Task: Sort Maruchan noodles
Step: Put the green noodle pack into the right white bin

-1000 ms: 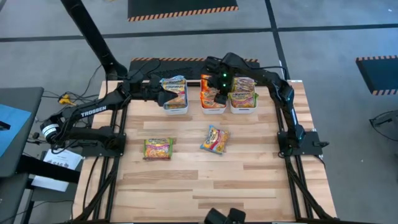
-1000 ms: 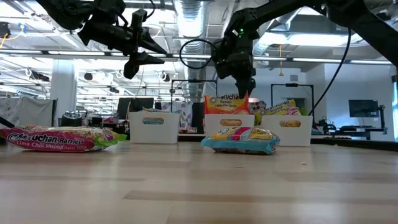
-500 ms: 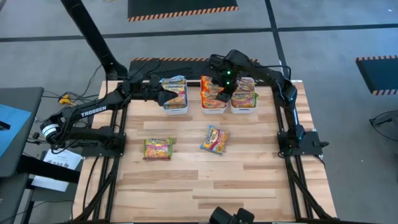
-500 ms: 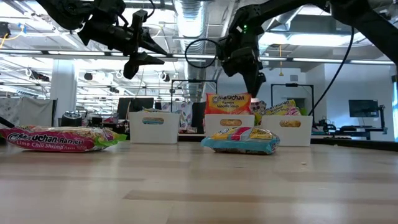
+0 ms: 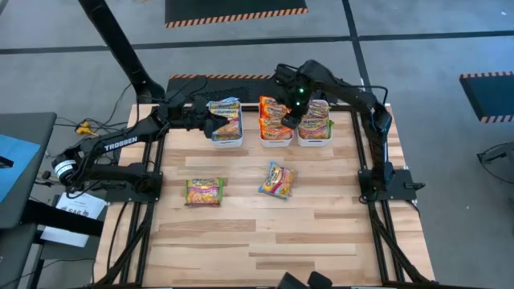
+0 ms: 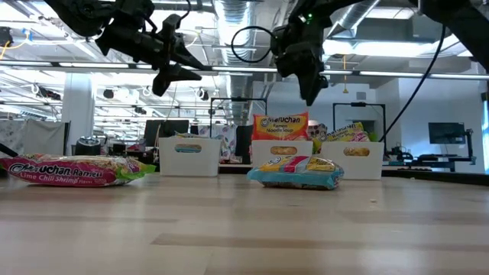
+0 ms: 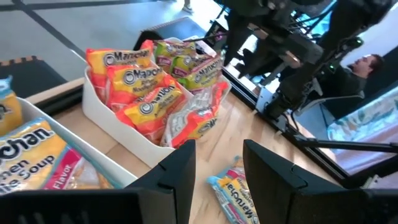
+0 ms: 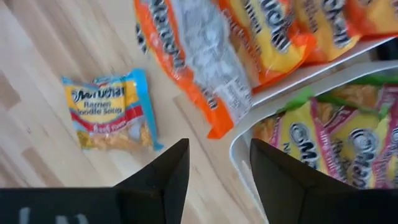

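- Packets of Maruchan noodles (image 5: 275, 122) are stacked in three white bins (image 5: 227, 142) along the table's far edge.
- Two packets are left on the wood: a green one (image 5: 204, 192) and a blue one (image 5: 278, 180).
- Right gripper (image 5: 291, 117) is held open and empty above the middle bin.
- Left gripper (image 5: 210, 124) is held open and empty beside the left bin.
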`<state>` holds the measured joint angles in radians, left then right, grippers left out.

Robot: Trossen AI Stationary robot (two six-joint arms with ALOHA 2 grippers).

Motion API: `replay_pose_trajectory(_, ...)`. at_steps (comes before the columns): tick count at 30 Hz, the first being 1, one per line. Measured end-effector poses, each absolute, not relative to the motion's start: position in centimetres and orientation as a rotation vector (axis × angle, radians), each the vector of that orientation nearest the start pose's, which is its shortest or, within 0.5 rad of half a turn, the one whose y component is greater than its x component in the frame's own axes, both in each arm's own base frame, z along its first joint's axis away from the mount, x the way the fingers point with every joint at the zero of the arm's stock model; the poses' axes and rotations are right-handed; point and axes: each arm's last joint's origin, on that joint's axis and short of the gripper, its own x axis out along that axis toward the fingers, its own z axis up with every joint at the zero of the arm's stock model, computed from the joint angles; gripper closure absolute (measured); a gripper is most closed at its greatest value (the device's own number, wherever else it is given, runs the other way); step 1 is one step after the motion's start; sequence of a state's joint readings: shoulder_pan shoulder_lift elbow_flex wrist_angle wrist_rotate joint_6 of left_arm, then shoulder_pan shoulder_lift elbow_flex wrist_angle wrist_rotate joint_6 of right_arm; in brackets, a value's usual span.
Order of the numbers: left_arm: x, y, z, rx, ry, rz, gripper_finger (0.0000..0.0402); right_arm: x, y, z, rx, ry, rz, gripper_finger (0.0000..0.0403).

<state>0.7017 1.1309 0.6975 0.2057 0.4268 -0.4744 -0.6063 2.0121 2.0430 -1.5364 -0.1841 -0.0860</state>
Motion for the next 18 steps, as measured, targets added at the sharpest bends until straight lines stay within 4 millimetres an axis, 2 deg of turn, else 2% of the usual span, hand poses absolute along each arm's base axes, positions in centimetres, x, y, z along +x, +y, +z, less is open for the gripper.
replay_pose_trajectory(5,19.6,15.0,27.0,-0.609,0.147,0.345,0.0283,31.6,-21.0,31.2,0.521,1.444,-0.261,0.0211)
replay_pose_trajectory(8,19.5,14.9,26.7,-0.646,0.174,0.334,0.0283,32.0,-20.4,31.0,0.466,1.458,-0.206,0.0211)
replay_pose_trajectory(11,19.5,14.8,26.6,-0.667,0.186,0.292,0.0283,32.6,-19.4,31.0,0.443,1.463,-0.176,0.0211)
replay_pose_trajectory(18,19.6,14.3,26.7,-0.73,0.217,0.133,0.0283,34.3,-16.3,31.0,0.531,1.463,-0.176,0.0211)
